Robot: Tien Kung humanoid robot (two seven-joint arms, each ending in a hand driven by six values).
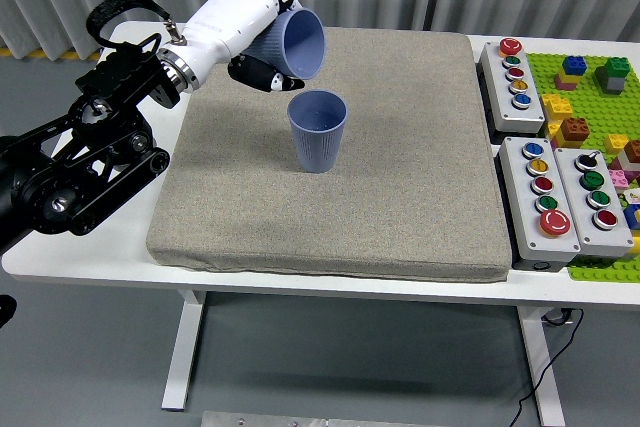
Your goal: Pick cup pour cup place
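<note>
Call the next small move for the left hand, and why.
Probably turn the held cup upright, then set it on the grey mat. The left hand holds it tilted, mouth toward the standing cup, clear of its rim, so pouring looks done.

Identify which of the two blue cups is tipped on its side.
The held cup in the left hand, mouth facing right; the other cup stands upright on the mat.

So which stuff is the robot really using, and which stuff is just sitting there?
Using:
- left hand
- held blue cup, tipped on its side
- standing blue cup, upright on the grey mat

Just sitting there:
- three button boxes
- green plate with toy bricks
</note>
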